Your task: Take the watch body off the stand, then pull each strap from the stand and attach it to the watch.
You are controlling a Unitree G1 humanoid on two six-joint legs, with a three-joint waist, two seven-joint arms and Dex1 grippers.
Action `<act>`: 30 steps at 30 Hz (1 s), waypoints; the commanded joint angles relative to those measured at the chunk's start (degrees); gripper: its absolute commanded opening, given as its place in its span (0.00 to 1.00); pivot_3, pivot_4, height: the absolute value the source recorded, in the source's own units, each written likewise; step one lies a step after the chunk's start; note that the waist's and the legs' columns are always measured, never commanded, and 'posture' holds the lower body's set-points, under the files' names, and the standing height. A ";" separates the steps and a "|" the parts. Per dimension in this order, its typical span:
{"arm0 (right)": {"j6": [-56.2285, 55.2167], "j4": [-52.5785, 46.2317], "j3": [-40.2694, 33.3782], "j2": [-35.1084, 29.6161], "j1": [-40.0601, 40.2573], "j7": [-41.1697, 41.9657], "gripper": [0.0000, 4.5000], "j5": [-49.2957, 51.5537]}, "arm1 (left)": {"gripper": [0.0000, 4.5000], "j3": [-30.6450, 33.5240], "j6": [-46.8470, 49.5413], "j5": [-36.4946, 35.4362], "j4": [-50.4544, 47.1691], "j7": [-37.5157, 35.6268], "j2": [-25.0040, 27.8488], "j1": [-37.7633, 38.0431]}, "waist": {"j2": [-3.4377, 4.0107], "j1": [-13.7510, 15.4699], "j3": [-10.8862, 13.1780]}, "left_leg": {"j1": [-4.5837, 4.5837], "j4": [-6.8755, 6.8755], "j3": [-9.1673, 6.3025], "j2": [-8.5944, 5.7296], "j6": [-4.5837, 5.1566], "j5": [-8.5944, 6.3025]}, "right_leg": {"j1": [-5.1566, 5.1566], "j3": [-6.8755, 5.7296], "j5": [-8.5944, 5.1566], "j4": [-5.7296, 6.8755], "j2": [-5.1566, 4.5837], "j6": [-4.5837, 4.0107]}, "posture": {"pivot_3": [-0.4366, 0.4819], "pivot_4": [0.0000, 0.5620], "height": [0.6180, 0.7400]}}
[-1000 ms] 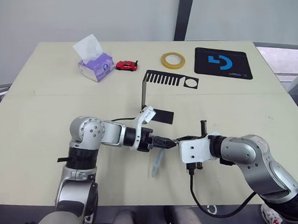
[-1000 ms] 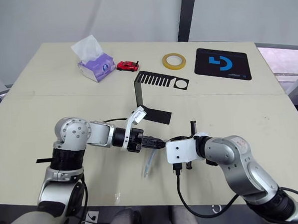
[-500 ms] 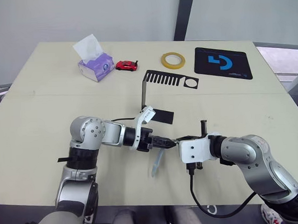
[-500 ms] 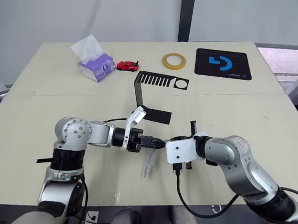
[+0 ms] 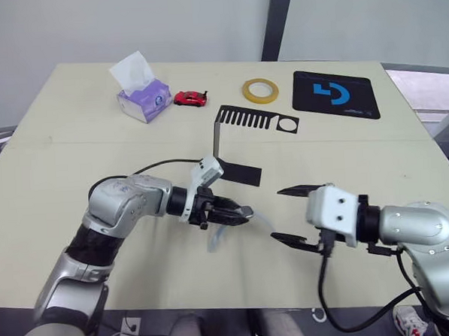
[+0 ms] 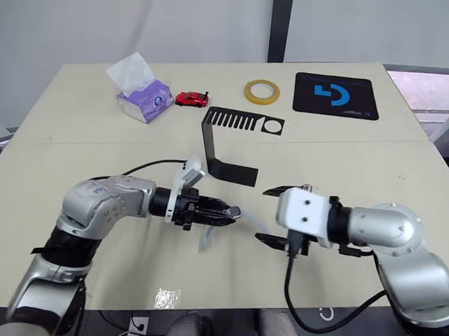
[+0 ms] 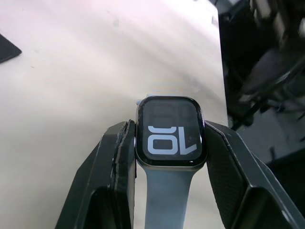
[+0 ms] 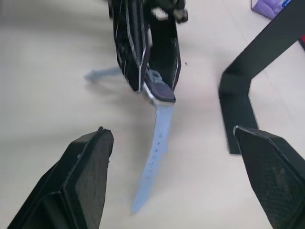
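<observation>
Now the left end effector [image 5: 242,211] is clamped on the watch body [image 7: 170,132], both straps [image 8: 153,157] attached; the right end effector [image 5: 286,214] is spread apart nearby.

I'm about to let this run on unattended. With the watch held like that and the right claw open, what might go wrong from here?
1. The left claw grips the watch only by its side edges; a bump might twist it out onto the table.
2. Both straps hang loose from the watch; if a joint is not fully seated, one may slip off.
3. The open right claw sits close by; moving in again, it could snag a dangling strap.
</observation>
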 commanded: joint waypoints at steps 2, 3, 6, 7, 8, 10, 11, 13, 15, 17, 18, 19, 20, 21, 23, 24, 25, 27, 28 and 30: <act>6.97 -2.86 -4.93 0.13 0.28 -1.73 0.99 13.44 | 0.38 -2.79 -26.47 11.55 0.98 -10.42 2.59 2.30 | 0.01 0.18 0.01 | -0.01 0.00 -0.02 0.01 0.06 -0.03 | -0.01 -0.05 -0.03 -0.01 -0.05 -0.05 | 0.48 0.27 0.98; 7.83 -2.95 -5.16 0.06 0.59 -2.53 0.99 15.21 | 0.38 -2.94 -32.26 13.83 2.22 -11.64 2.66 2.88 | 0.01 0.21 0.01 | -0.02 0.00 -0.02 0.01 0.09 -0.05 | -0.01 -0.07 -0.03 -0.01 -0.10 -0.06 | 0.48 0.27 0.98; 7.23 -3.31 -4.18 -1.45 2.42 -4.20 0.99 17.23 | 0.38 -2.32 -46.09 19.56 6.33 -11.80 1.69 4.04 | 0.01 0.25 0.01 | -0.06 0.00 -0.01 -0.03 0.20 -0.10 | -0.01 -0.11 -0.03 -0.05 -0.20 -0.06 | 0.48 0.27 0.98; 6.38 -3.55 -3.51 -2.43 3.58 -4.30 0.99 17.35 | 0.38 -1.82 -50.31 21.13 7.74 -11.13 0.97 4.31 | 0.01 0.27 0.01 | -0.07 0.00 -0.01 -0.05 0.27 -0.13 | 0.00 -0.12 -0.03 -0.07 -0.23 -0.05 | 0.48 0.27 0.98; 5.73 -3.70 -3.06 -3.19 4.41 -4.47 0.99 17.54 | 0.38 -1.41 -53.22 22.14 8.82 -10.75 0.39 4.47 | 0.01 0.31 0.01 | -0.08 0.01 -0.01 -0.06 0.33 -0.16 | 0.01 -0.13 -0.03 -0.07 -0.24 -0.04 | 0.48 0.27 0.98; 4.27 -3.72 -2.08 -4.92 6.15 -4.99 0.99 17.17 | 0.38 -0.45 -55.73 23.46 10.29 -9.44 -0.75 4.71 | 0.01 0.32 0.01 | -0.13 0.02 -0.01 -0.11 0.42 -0.21 | 0.01 -0.16 0.01 -0.14 -0.31 0.04 | 0.48 0.27 0.98; 2.88 -3.62 -1.26 -6.19 7.22 -5.21 0.99 15.98 | 0.38 -0.16 -57.09 24.40 10.81 -8.73 -1.12 4.77 | 0.01 0.30 0.01 | -0.16 0.05 0.01 -0.12 0.45 -0.23 | 0.01 -0.16 0.03 -0.19 -0.31 0.09 | 0.48 0.27 0.98; 0.63 -3.34 -0.19 -7.84 8.75 -5.75 0.99 14.56 | 0.38 0.07 -59.28 26.04 11.60 -7.91 -1.57 4.85 | 0.01 0.28 0.01 | -0.19 0.06 0.02 -0.14 0.50 -0.22 | 0.04 -0.15 0.09 -0.29 -0.31 0.19 | 0.48 0.27 0.98; -0.61 -3.23 0.22 -8.63 9.50 -6.39 0.99 14.65 | 0.38 0.15 -60.11 27.01 12.01 -7.54 -1.78 5.02 | 0.01 0.11 0.01 | -0.20 0.06 0.04 -0.13 0.52 -0.22 | 0.04 -0.14 0.11 -0.34 -0.30 0.23 | 0.48 0.27 0.98; -1.42 -3.18 0.51 -9.18 9.84 -7.03 0.99 15.08 | 0.38 0.30 -59.36 27.04 12.09 -7.56 -1.94 5.30 | 0.01 0.12 0.01 | -0.18 0.06 0.07 -0.11 0.52 -0.22 | 0.04 -0.12 0.11 -0.32 -0.28 0.24 | 0.48 0.27 0.98; -1.78 -3.12 0.64 -9.44 9.95 -7.30 0.99 15.29 | 0.38 0.40 -58.96 26.96 12.08 -7.64 -2.04 5.41 | 0.01 0.15 0.01 | -0.17 0.06 0.06 -0.10 0.51 -0.22 | 0.04 -0.13 0.11 -0.31 -0.27 0.24 | 0.48 0.27 0.98; -2.15 -3.13 0.78 -9.66 10.12 -7.59 0.99 15.47 | 0.38 0.46 -56.87 26.20 11.63 -8.10 -2.13 5.72 | 0.01 0.19 0.01 | -0.17 0.06 0.06 -0.09 0.51 -0.22 | 0.04 -0.14 0.12 -0.31 -0.26 0.24 | 0.48 0.27 0.98; -2.48 -3.19 0.87 -9.84 10.32 -7.82 0.99 15.61 | 0.38 0.54 -54.53 25.48 10.91 -8.44 -2.15 6.04 | 0.01 0.20 0.01 | -0.16 0.06 0.06 -0.09 0.52 -0.22 | 0.04 -0.13 0.11 -0.31 -0.25 0.24 | 0.48 0.27 0.98; -2.72 -3.26 0.93 -9.98 10.49 -8.06 0.99 15.83 | 0.38 0.60 -52.12 24.89 10.17 -8.76 -2.07 6.38 | 0.01 0.19 0.01 | -0.17 0.06 0.06 -0.09 0.51 -0.22 | 0.04 -0.13 0.12 -0.31 -0.25 0.24 | 0.48 0.27 0.98; -2.98 -3.43 0.82 -10.17 10.77 -8.41 0.99 16.39 | 0.38 0.69 -46.05 23.24 7.68 -9.72 -1.46 7.35 | 0.01 0.17 0.01 | -0.17 0.06 0.07 -0.09 0.52 -0.22 | 0.05 -0.13 0.11 -0.31 -0.25 0.24 | 0.48 0.27 0.98; -3.06 -3.51 0.67 -10.26 10.90 -8.56 0.99 16.76 | 0.38 0.88 -43.31 22.65 6.19 -9.92 -1.13 7.95 | 0.01 0.17 0.01 | -0.16 0.06 0.06 -0.09 0.52 -0.22 | 0.04 -0.13 0.11 -0.30 -0.25 0.24 | 0.48 0.27 0.98; -3.09 -3.58 0.51 -10.41 10.94 -8.71 0.99 17.11 | 0.38 1.08 -41.09 22.21 4.83 -10.05 -0.83 8.42 | 0.01 0.16 0.01 | -0.17 0.06 0.06 -0.08 0.52 -0.22 | 0.04 -0.14 0.11 -0.30 -0.24 0.24 | 0.48 0.27 0.98; -3.42 -3.29 0.16 -10.85 11.02 -8.80 0.99 17.57 | 0.38 1.51 -37.34 21.86 1.61 -9.69 -0.24 9.88 | 0.01 0.21 0.01 | -0.16 0.06 0.05 -0.07 0.52 -0.22 | 0.04 -0.14 0.11 -0.29 -0.24 0.24 | 0.48 0.27 0.98; -3.68 -3.15 0.01 -11.07 11.21 -8.82 0.99 17.72 | 0.38 1.59 -35.95 22.10 0.15 -9.33 0.12 10.72 | 0.01 0.21 0.01 | -0.17 0.06 0.04 -0.07 0.52 -0.22 | 0.04 -0.14 0.11 -0.30 -0.24 0.24 | 0.48 0.27 0.98; -4.05 -3.10 -0.29 -11.58 11.59 -9.01 0.99 18.15 | 0.38 1.60 -34.26 22.79 -2.25 -8.67 0.88 12.33 | 0.01 0.19 0.01 | -0.15 0.06 0.04 -0.07 0.52 -0.22 | 0.06 -0.14 0.11 -0.29 -0.25 0.24 | 0.48 0.27 0.98</act>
